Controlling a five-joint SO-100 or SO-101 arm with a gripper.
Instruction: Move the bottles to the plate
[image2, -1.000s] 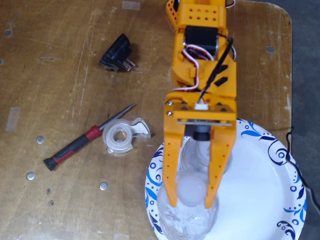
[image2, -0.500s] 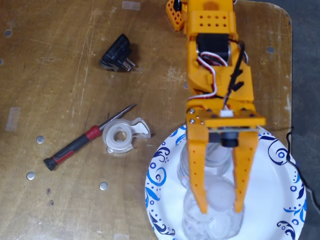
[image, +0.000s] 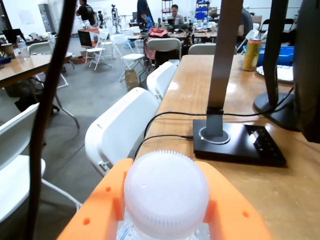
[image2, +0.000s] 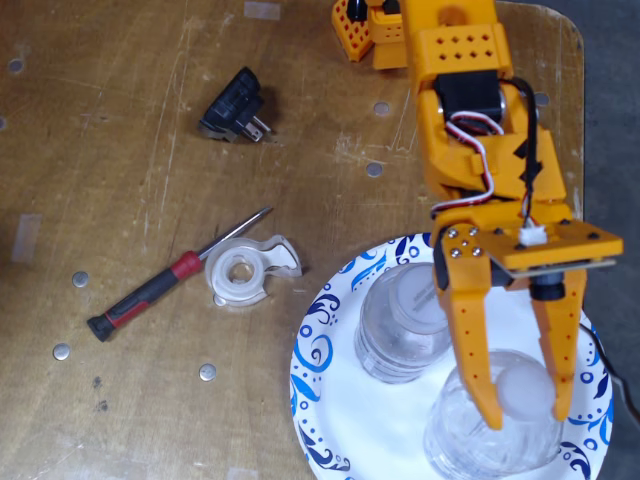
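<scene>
Orange moulded plastic forms the end effector, its two long tapered fingers hanging down over the plate in the fixed view. Between those fingers sits the white cap of one clear ribbed bottle, which is held in the air over the lower right part of the plate; each finger runs down a side of the cap. In the wrist view the same cap fills the lower middle, domed, milky and finely ridged round its edge, with an orange finger pressed close against each flank. The fingers look clamped on that cap, with no gap showing on either side.

A second clear ribbed bottle stands upright on the plate just up and to the left of the first, beside the left finger and partly hidden by the arm. The plate is thin white paper with dark and light blue swirls round its rim, lying flat on the scuffed brown wooden tabletop.

Left of the plate lie a clear plastic tape dispenser, a screwdriver with a red and black handle and, farther up, a black plug adapter.
</scene>
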